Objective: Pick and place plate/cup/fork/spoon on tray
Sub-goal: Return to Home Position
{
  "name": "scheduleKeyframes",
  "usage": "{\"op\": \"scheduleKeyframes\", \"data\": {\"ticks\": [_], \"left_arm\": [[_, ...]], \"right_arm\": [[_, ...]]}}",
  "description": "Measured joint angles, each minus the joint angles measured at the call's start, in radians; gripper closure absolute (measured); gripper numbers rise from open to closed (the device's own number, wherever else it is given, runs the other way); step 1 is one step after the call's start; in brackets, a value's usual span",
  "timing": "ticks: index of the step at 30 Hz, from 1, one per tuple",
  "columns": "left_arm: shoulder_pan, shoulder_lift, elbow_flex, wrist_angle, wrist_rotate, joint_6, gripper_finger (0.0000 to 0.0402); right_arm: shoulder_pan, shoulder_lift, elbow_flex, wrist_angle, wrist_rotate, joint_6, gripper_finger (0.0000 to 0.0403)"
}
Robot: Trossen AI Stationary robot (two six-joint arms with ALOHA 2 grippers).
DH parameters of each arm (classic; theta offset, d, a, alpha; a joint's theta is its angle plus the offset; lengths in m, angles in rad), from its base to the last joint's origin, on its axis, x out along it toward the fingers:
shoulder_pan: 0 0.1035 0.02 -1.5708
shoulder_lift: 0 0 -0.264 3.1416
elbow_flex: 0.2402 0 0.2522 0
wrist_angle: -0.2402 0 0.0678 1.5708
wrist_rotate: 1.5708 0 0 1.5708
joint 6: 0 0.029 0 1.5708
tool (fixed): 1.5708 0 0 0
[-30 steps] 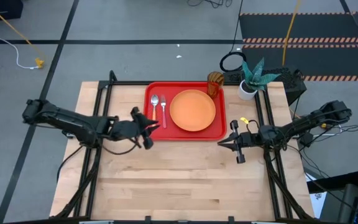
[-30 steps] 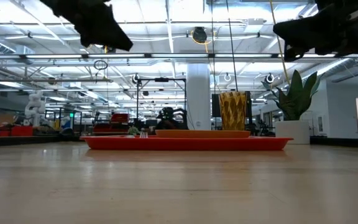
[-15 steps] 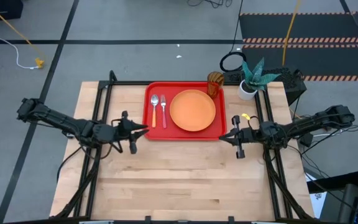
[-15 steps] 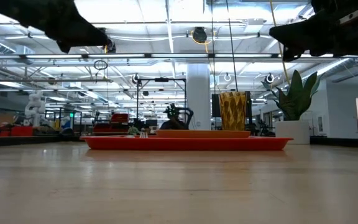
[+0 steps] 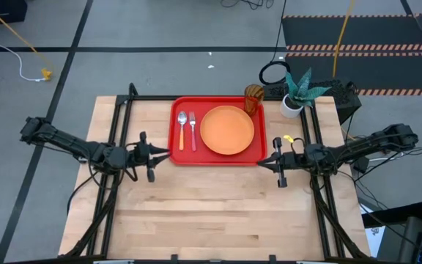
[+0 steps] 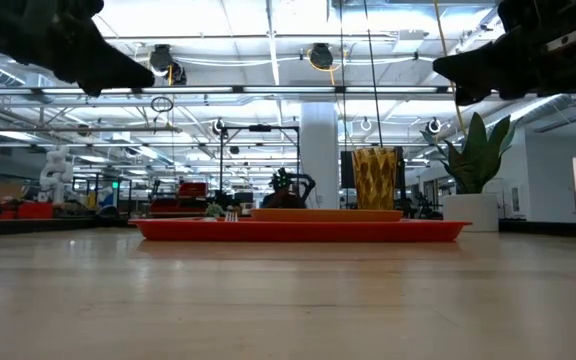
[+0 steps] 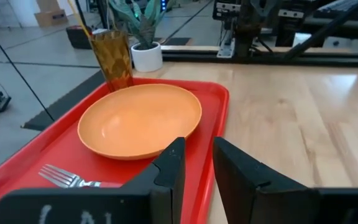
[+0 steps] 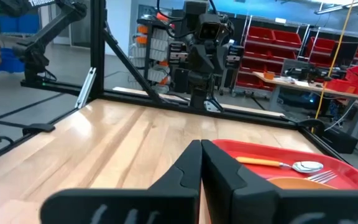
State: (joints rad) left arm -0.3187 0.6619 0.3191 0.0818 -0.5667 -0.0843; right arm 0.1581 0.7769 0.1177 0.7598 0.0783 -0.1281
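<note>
The red tray (image 5: 176,150) lies at the table's far middle. On it rest the orange plate (image 5: 227,130), the spoon (image 5: 182,126) and the pink-handled fork (image 5: 193,132), side by side left of the plate. The amber cup (image 5: 253,99) stands upright at the tray's far right corner. My left gripper (image 5: 167,155) hovers just off the tray's left near corner, its fingers (image 7: 173,163) a narrow gap apart and empty. My right gripper (image 5: 261,163) hovers at the tray's right near corner, shut (image 8: 201,149) and empty.
A white pot with a green plant (image 5: 293,95) stands right of the cup. Black frame rails (image 5: 119,125) run along both table sides. Bare wood (image 5: 211,213) spreads across the table's near half.
My left gripper has drawn back from the tray toward the table's left edge, and stays above the table and empty. The tableware on the tray has not moved.
</note>
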Motion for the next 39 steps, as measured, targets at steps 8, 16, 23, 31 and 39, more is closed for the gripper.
{"op": "scheduleKeyframes", "data": {"ticks": [8, 16, 23, 31, 39], "left_arm": [[0.0, -0.079, -0.091, 0.023, 0.003, 0.001, 0.0316], [0.0, -0.216, -0.169, 0.05, 0.065, 0.076, 0.0316], [0.0, -0.345, -0.258, 0.048, 0.073, 0.096, 0.0316], [0.0, -0.47, -0.298, 0.049, 0.135, 0.161, 0.0325], [0.001, -0.598, -0.301, -0.012, 0.208, 0.232, 0.0396]], "right_arm": [[0.0, -0.041, -0.091, 0.102, 0.0, 0.004, 0.0403], [0.0, -0.089, -0.096, 0.07, 0.003, 0.037, 0.0403], [0.0, -0.16, -0.098, 0.055, -0.001, 0.005, 0.0403], [0.0, -0.3, -0.099, -0.144, -0.004, 0.044, 0.0403], [0.0, -0.456, -0.099, -0.328, -0.004, 0.064, 0.0403]]}}
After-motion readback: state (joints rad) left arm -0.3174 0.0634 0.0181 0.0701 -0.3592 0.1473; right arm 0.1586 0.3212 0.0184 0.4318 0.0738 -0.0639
